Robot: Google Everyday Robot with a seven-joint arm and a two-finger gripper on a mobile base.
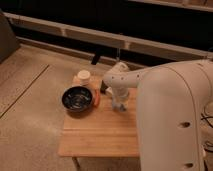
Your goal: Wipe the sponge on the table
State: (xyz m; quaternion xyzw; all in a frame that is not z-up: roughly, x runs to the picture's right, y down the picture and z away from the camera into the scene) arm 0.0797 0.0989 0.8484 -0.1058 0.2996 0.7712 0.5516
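A small bench [100,135] with a light wood plank top stands on a speckled floor [30,105], in front of a dark wall crossed by a pale rail [75,33]. The robot's bulky white arm [170,115] comes in from the right and bends down over the back half of the bench, so that the pincer [119,103] points straight down at the top, right of the middle. At its lower end is a blue-grey patch, the sponge [121,107]. I cannot tell whether the pincer is clamped on it or merely set against it. Just to the left lies a small orange object [96,99], touching or nearly touching a black bowl [77,98] on the left part of the bench. Behind the bowl, near the back left corner, stands a short white cup [84,76]. A small dark block [103,90] shows between the cup and the arm, partly hidden.
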